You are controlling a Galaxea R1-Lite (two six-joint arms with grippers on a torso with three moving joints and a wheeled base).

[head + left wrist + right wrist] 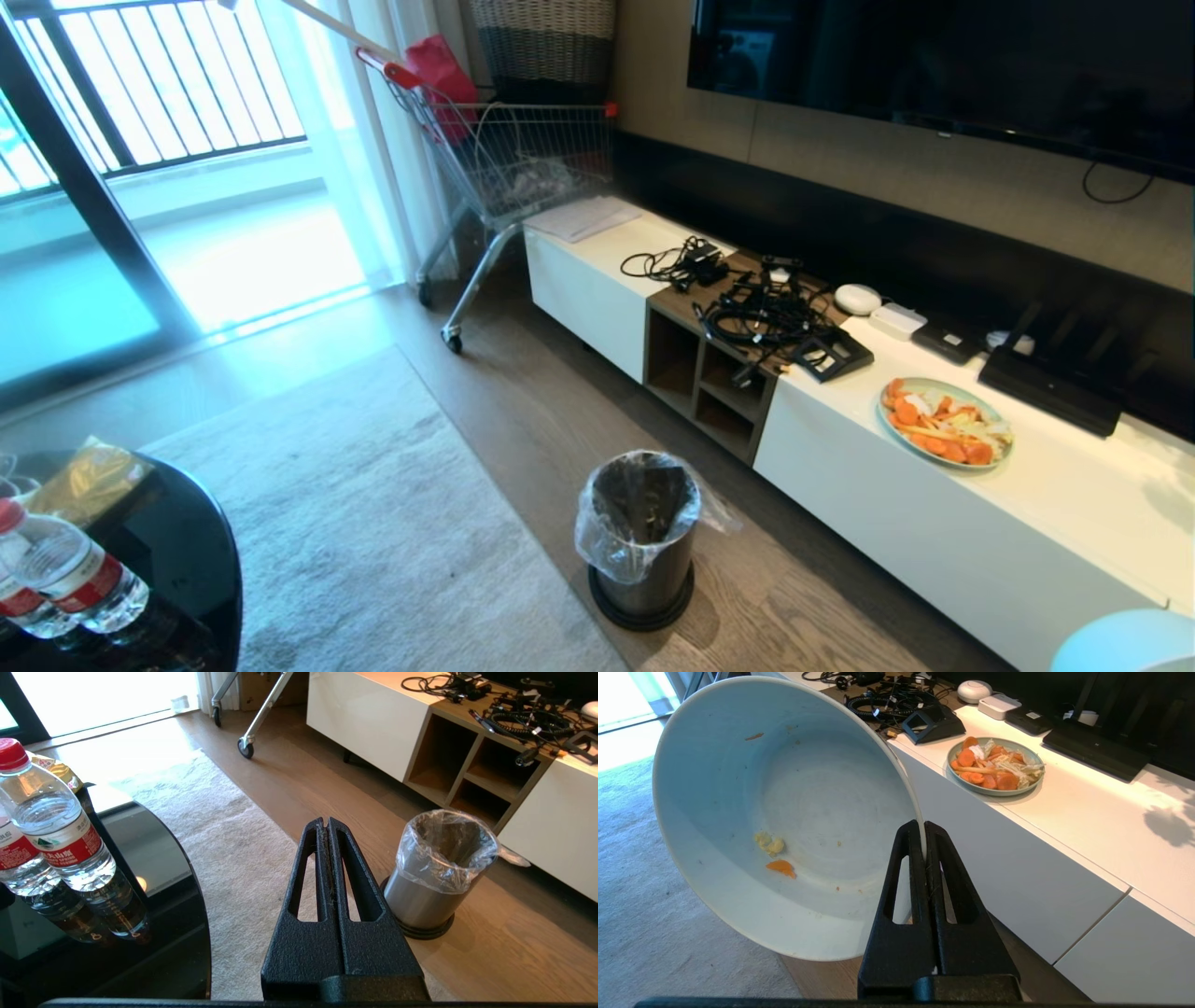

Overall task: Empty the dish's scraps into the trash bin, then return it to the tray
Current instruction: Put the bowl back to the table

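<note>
1. The right hand (924, 833) is clamped on the rim of the dish (784, 812), its two black textured fingers pinching the thin white wall edge-on. That grip lets a turn of the wrist tip the deep bowl.
2. The dish is tilted, its mouth facing the wrist camera. A few scraps (777, 856) cling low on the glossy ceramic: an orange sliver and a pale yellowish crumb. In my judgement they stick because they are damp.
3. The trash bin (642, 537) stands on the wooden floor just in front of the white bench (1074, 504). It is a brushed-steel cylinder on a black base ring, and its crinkled clear liner is folded over the lip.
4. The left hand (328, 823) is closed on nothing and idle, pointing toward the bin.
5. The tray appears in no view.
</note>
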